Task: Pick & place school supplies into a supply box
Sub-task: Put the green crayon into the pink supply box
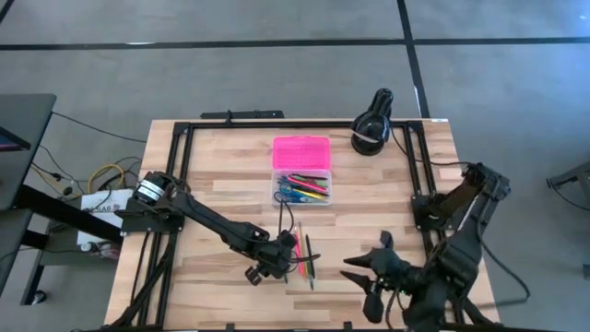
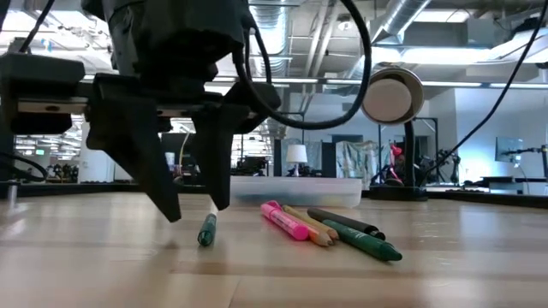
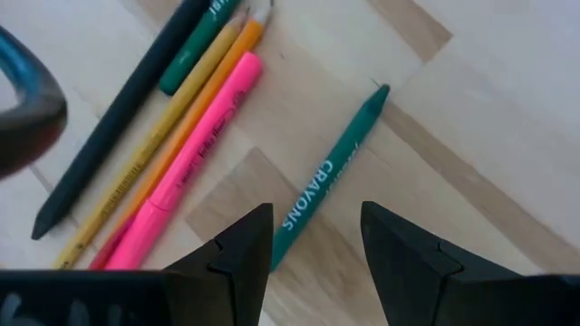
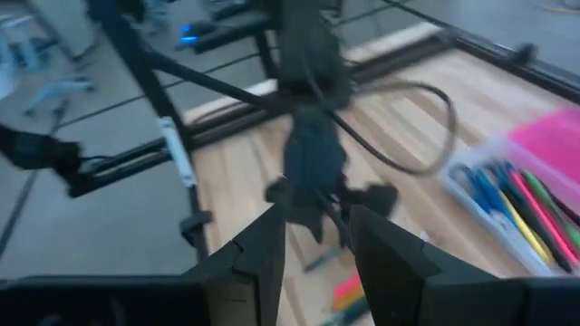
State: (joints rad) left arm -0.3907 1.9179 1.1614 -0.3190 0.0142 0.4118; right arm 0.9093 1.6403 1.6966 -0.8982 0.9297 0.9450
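Note:
A green crayon (image 3: pixel 328 181) lies flat on the wooden table, apart from a small bunch of loose school supplies (image 1: pixel 304 258): a pink highlighter (image 3: pixel 195 163), orange and yellow pencils, a black pen and a green marker. My left gripper (image 3: pixel 313 240) is open and points steeply down. Its fingertips stand on either side of the crayon's near end (image 2: pixel 206 229), just above the table, touching nothing. The supply box (image 1: pixel 301 189) is open behind them, its pink lid (image 1: pixel 301 152) laid back and several pens in its clear base. My right gripper (image 4: pixel 313 258) is open, empty and raised over the table's near right part.
A black round device (image 1: pixel 371 124) on a stand sits at the table's far right, with its cable running along the right side. A black frame (image 1: pixel 230 124) runs round the tabletop. Bare wood lies to the left of the loose pens and near the front edge.

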